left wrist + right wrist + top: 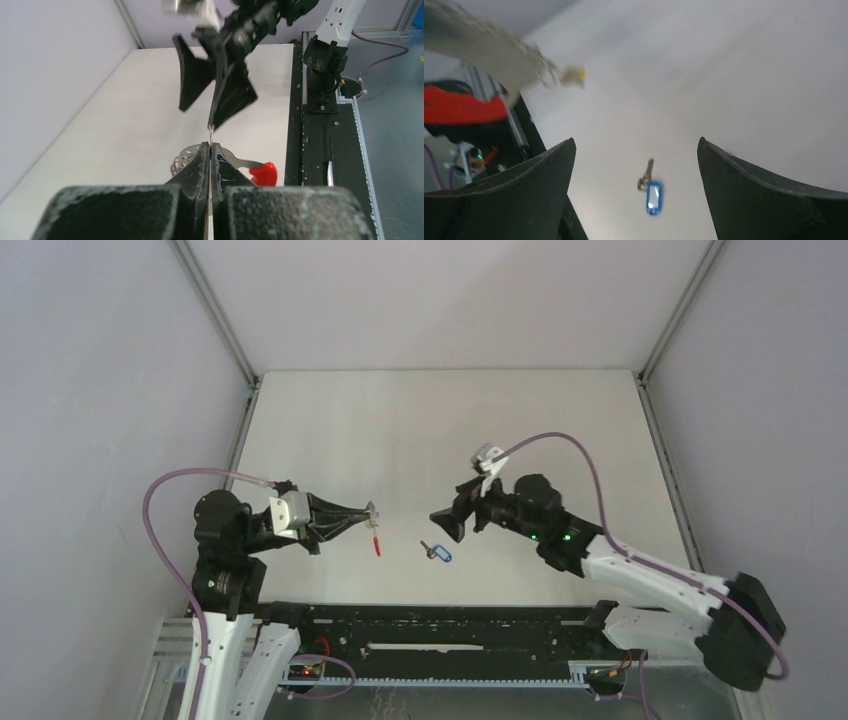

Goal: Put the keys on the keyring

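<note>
My left gripper (366,511) is shut on the grey metal keyring (373,523) and holds it above the table, with its red band (377,545) hanging down. In the left wrist view the shut fingertips (210,146) pinch the keyring's perforated plate (187,156), with the red band (264,173) to the right. The blue-tagged key (437,553) lies flat on the table. My right gripper (445,524) is open and empty, above and just right of it. In the right wrist view the blue key (653,196) lies below the open jaws (636,142). A blurred yellow tag (574,74) shows by the keyring (499,52).
The black rail (450,625) with the arm bases runs along the table's near edge. Grey walls with metal frame posts (245,390) close in the white table (440,430) on three sides.
</note>
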### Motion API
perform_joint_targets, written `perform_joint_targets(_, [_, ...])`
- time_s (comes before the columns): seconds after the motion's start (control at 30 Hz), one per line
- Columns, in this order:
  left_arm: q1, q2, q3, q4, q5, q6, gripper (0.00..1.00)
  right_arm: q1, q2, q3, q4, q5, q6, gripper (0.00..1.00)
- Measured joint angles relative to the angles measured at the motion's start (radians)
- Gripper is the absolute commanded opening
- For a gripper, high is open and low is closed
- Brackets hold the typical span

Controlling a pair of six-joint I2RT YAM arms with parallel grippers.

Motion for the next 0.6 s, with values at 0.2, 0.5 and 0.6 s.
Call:
perform_joint_targets(0.2, [0.000,0.000,0.000,0.031,0.004,-0.048,0.00,-0.026,-0.042,0.048,-0.006,-0.040,0.016,1.00])
perform_joint_targets(0.5, [0.000,0.000,0.000,0.076,0.012,-0.103,0.00,-0.071,0.028,0.024,-0.107,0.037,0.218,1.00])
perform_joint_targets(0.6, [0.000,0.004,0.000,0.084,0.012,-0.112,0.00,-0.105,0.071,0.043,-0.089,0.057,0.264,0.98])
